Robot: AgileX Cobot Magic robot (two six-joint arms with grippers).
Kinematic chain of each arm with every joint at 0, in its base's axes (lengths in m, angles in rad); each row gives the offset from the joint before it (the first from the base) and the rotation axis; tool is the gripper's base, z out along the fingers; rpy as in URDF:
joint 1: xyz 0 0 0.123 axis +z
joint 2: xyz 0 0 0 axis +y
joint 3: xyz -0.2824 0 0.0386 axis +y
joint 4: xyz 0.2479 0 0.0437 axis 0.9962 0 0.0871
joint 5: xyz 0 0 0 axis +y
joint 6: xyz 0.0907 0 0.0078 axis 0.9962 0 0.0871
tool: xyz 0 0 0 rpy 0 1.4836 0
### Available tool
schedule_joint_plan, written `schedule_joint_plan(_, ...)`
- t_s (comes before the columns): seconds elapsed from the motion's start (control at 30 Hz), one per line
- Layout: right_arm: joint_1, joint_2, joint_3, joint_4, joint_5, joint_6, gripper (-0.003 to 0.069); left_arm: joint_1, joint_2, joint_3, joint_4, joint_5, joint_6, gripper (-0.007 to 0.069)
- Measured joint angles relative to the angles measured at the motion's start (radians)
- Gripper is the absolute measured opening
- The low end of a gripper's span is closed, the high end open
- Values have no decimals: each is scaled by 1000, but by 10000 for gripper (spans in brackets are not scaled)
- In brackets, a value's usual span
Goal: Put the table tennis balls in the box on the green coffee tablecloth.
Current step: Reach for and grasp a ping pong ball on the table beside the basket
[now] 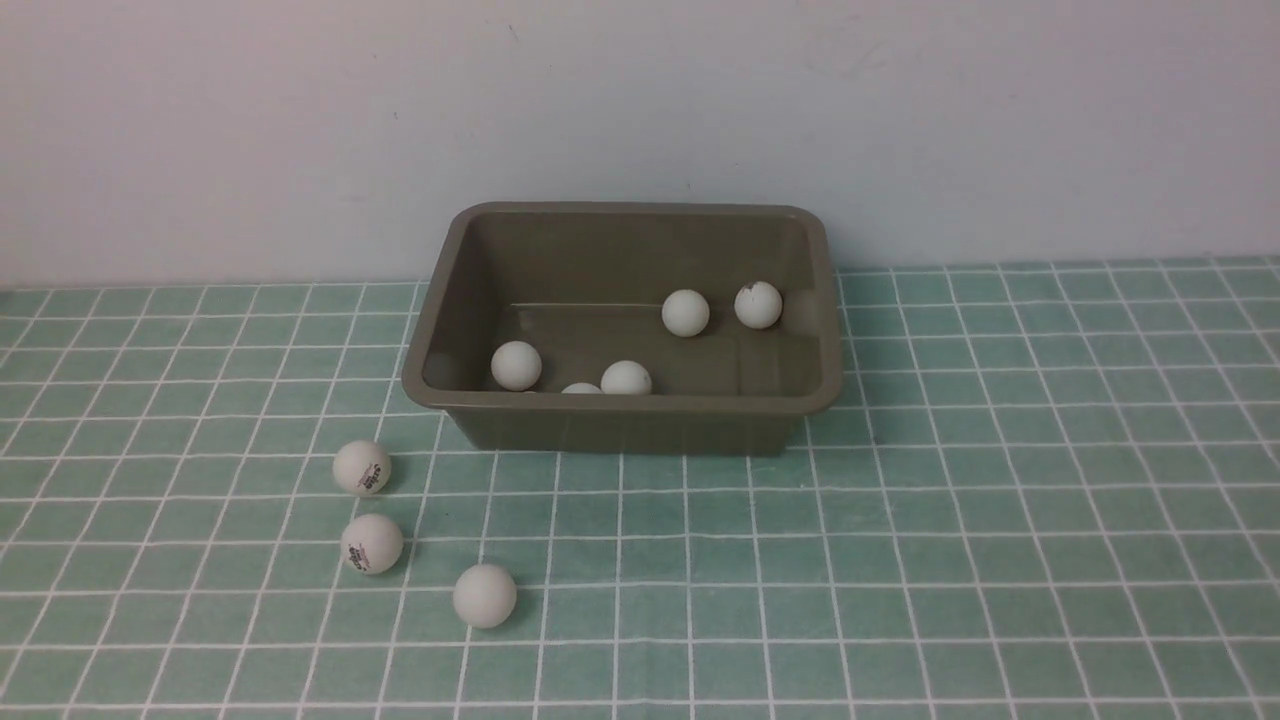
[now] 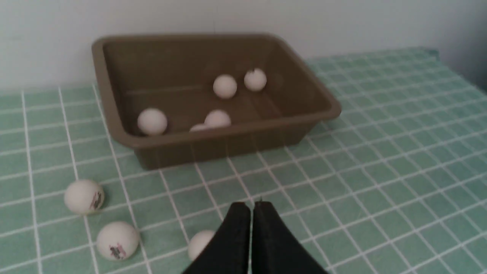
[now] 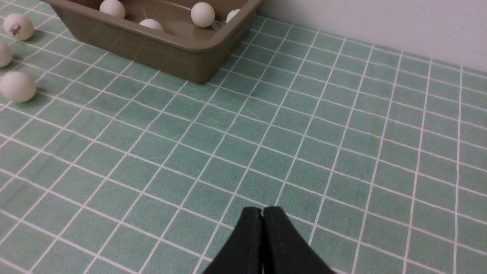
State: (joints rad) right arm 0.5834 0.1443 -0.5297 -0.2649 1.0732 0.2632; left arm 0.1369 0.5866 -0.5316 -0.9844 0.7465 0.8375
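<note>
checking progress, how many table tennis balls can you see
8 balls. Five in the box: two at far right, three along its front wall, one barely showing. Three on the tablecloth, front-left of the box. More may hide behind that wall.

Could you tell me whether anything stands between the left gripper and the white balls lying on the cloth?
Nothing visible does: only bare mint-green gridded cloth separates the shut black left gripper from the nearest small matte white ball.

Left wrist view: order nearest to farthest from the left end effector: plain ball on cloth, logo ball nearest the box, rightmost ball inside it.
1. Plain matte white ball, beside the left end effector.
2. White logo ball, by the olive-brown plastic box.
3. Rightmost ball, inside.
</note>
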Motion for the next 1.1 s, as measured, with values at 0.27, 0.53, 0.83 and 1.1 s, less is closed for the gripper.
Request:
schedule_joint_plan(0.27,-1,0,0,4,0,39,-16,0,263,-98,141,2,2,-3)
schedule_joint_plan(0.53,0,0,0,4,0,80,-16,0,532,-210,267,-47,-88,-3)
schedule_joint_plan(0.83,0,0,0,4,0,83,-16,-125,844,-476,701,-28,-434,-3)
schedule_joint_plan(1.1,0,0,0,5,0,85,-16,-268,1045,-684,1200,43,-933,-3)
